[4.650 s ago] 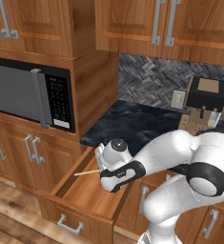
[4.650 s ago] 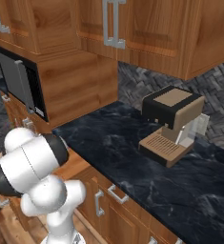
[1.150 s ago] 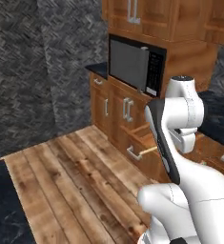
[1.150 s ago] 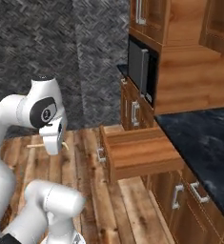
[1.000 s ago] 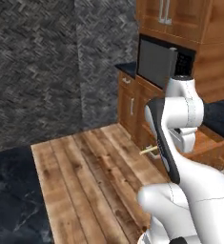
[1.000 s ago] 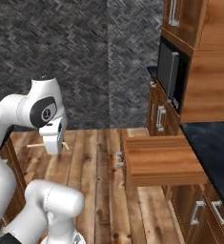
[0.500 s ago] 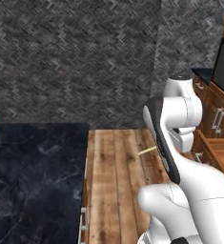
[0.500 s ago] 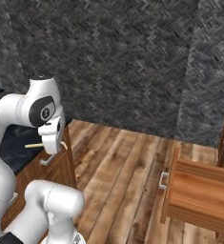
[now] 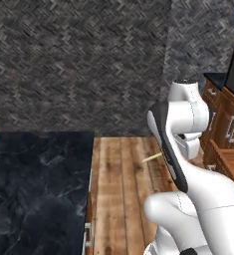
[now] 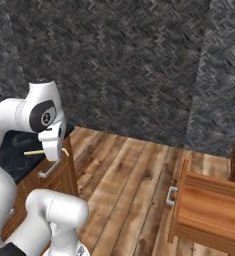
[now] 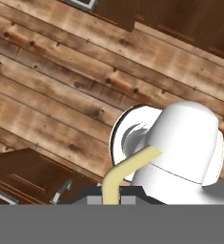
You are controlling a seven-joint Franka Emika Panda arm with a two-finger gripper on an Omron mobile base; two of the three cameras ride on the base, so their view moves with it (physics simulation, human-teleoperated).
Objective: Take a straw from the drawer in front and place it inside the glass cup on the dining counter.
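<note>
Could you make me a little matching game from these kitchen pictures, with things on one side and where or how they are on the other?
Things:
1. straw
2. drawer
3. dining counter
4. gripper

States:
A. pulled open, wooden bottom bare
B. black marble top, beside the plank floor
C. shut on a thin stick
D. pale yellow, sticking out sideways from the fingers

Pairs: 1-D, 2-A, 3-B, 4-C
</note>
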